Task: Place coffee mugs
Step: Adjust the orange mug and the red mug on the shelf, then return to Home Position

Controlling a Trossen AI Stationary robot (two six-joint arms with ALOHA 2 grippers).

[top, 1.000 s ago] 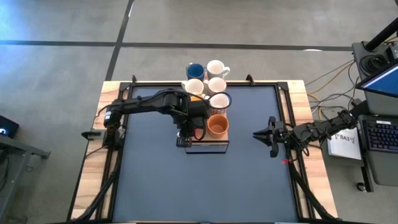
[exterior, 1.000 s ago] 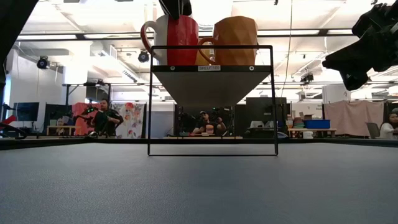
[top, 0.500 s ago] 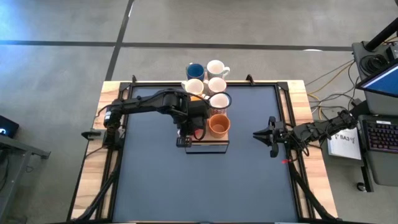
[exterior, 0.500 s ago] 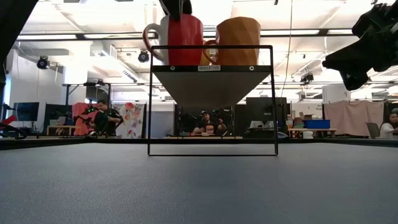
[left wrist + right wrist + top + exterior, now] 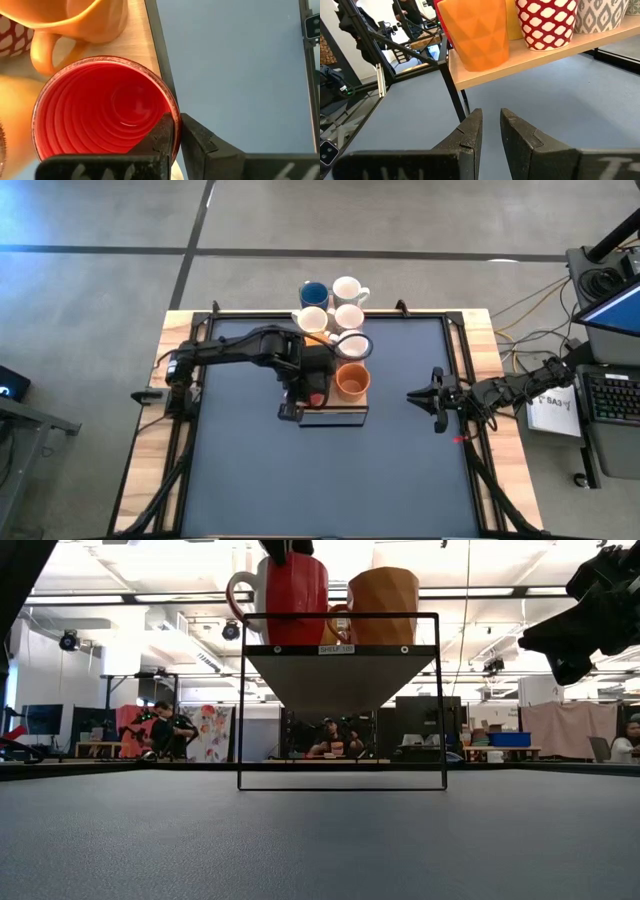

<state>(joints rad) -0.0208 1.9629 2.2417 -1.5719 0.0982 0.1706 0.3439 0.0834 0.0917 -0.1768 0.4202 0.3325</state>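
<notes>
Left hand clenched on rim of glossy red ribbed ceramic mug, beside faceted orange mug on light-wood board. Right hand apparently parted, empty, above blue-grey surface.

Robotics lab, workstations, seated people

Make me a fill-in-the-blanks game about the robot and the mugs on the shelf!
1. The left gripper is pinching the rim of the ____ mug.
2. Right beside that mug on the wooden board stands an ____ mug.
3. The right gripper waits off to the side, holding ____.
4. The blue mug sits at the board's far end, next to a ____ mug.

Missing words: red; orange; nothing; white
</notes>
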